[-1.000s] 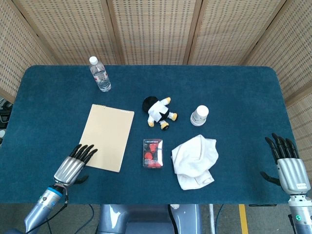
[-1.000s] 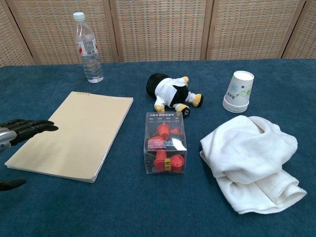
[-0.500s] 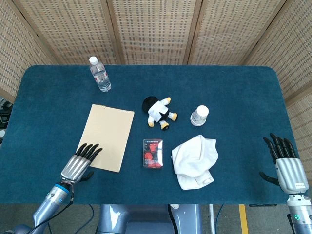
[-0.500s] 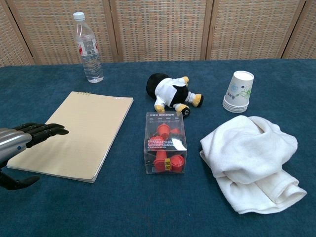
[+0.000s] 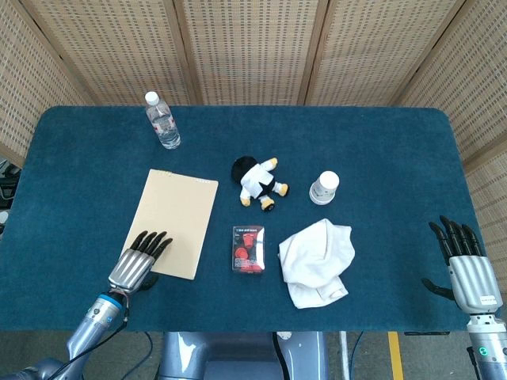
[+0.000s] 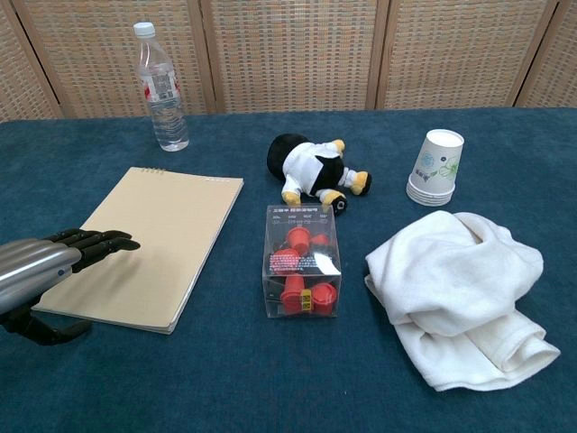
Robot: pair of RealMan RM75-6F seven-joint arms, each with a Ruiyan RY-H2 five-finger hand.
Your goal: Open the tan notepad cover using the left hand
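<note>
A blue table [image 5: 380,142] holds a closed tan notepad [image 5: 176,218] at its left side, bound along the far edge, with a towel [image 5: 317,261], a clear box [image 5: 249,248] of red parts, a plush toy [image 5: 258,180], cups [image 5: 324,187] and a bottle [image 5: 162,120] around it. The left hand [image 5: 139,263] rests on the notepad's near left corner, fingers apart and extended, holding nothing. To open the cover cleanly, it likely needs to catch only the top sheet at the near edge and lift toward the binding. The right hand [image 5: 466,263] rests spread and empty at the table's right edge
</note>
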